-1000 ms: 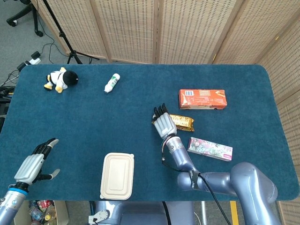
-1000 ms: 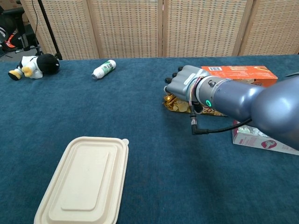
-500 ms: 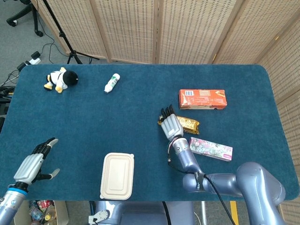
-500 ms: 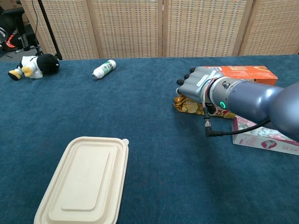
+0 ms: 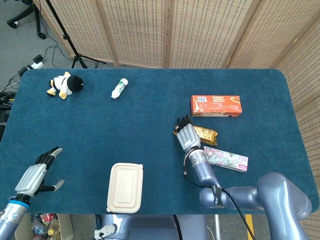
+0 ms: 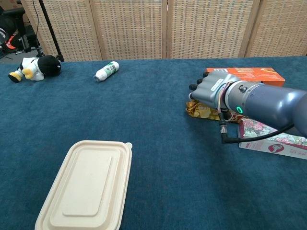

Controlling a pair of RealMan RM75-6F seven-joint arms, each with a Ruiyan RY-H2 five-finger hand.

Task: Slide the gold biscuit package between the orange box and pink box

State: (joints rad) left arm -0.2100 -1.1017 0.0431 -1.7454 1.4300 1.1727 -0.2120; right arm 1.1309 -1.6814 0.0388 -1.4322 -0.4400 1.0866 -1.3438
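The gold biscuit package (image 5: 207, 134) (image 6: 201, 111) lies flat on the blue table, between the orange box (image 5: 216, 105) (image 6: 244, 74) behind it and the pink box (image 5: 225, 158) (image 6: 271, 140) in front. My right hand (image 5: 187, 135) (image 6: 209, 89) presses against the package's left end, fingers straight and close together, holding nothing. My left hand (image 5: 34, 175) hovers open by the table's near left corner, seen only in the head view.
A beige lidded food container (image 5: 125, 187) (image 6: 86, 184) sits near the front edge. A white bottle (image 5: 119, 89) (image 6: 106, 71) and a penguin plush toy (image 5: 64, 84) (image 6: 32, 66) lie at the far left.
My right hand has pushed the gold package to the right, into the gap between the orange and pink boxes. The left hand has stayed still.
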